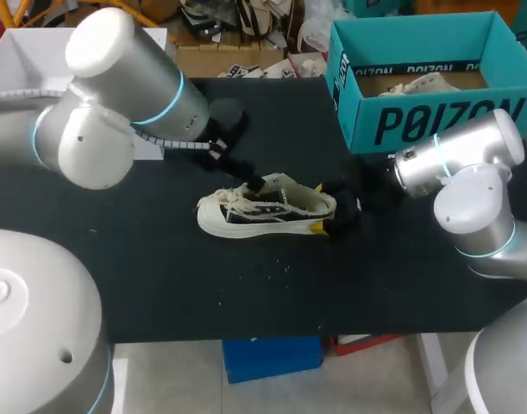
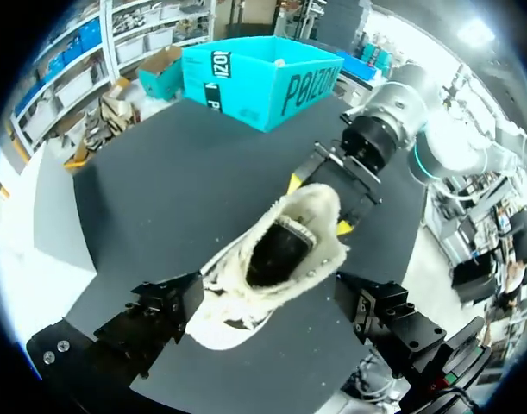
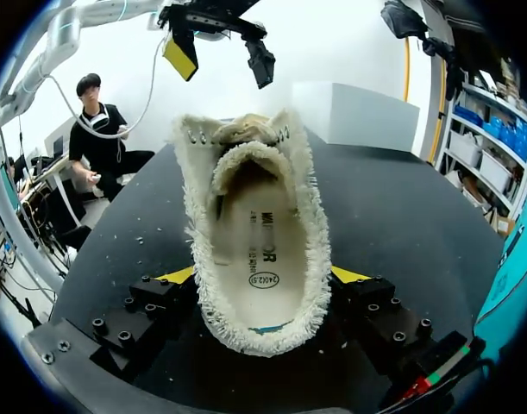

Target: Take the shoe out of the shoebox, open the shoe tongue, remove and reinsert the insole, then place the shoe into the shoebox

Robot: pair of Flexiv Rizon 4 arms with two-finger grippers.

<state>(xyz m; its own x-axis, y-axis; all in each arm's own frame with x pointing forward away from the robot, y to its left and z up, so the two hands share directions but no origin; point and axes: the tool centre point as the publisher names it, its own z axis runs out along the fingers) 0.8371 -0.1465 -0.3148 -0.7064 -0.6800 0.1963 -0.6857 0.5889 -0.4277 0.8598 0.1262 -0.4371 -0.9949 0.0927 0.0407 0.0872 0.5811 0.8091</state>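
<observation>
One shoe (image 1: 265, 207) lies crosswise, toe leftward, heel gripped by right hand (image 3: 263, 278); left hand (image 3: 221, 58) spread open.

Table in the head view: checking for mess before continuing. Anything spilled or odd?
Small white specks lie scattered on the black table near the shoe, perhaps fluff from its frayed edge. Nothing else stands out.

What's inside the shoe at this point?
The insole lies flat in the shoe, its printed heel part in view. Its front runs under the tongue, so the toe end cannot be seen.
</observation>
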